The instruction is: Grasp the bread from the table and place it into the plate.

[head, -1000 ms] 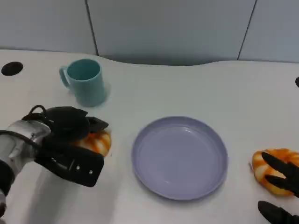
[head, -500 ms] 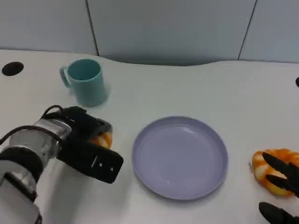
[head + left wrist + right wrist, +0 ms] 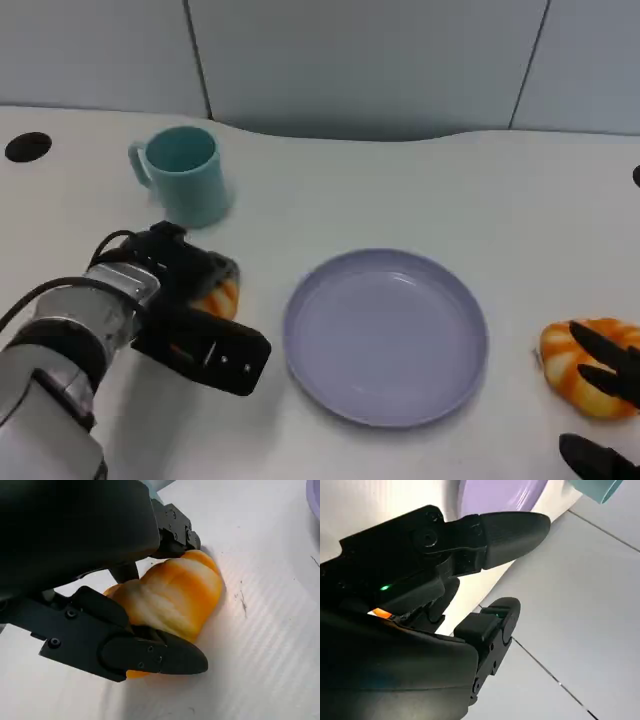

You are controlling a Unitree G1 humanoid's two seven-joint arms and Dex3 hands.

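An orange-and-white bread (image 3: 224, 297) lies on the white table left of the lilac plate (image 3: 385, 335). My left hand (image 3: 190, 300) covers most of it. In the left wrist view the bread (image 3: 175, 592) sits between the black fingers (image 3: 175, 527) on one side and the thumb (image 3: 155, 657) on the other, both touching it, so the left hand (image 3: 90, 580) is closing on it on the table. A second bread (image 3: 580, 368) lies right of the plate. My right hand (image 3: 607, 400) hovers at it with fingers (image 3: 505, 527) spread and nothing between them.
A teal mug (image 3: 185, 175) stands behind the left hand, near the left bread. A dark round hole (image 3: 27, 146) marks the table's far left. The table's curved back edge runs along a grey wall.
My left forearm has swung in from the lower left and the hand has shifted right over the bread, hiding more of it. The right hand has risen slightly.
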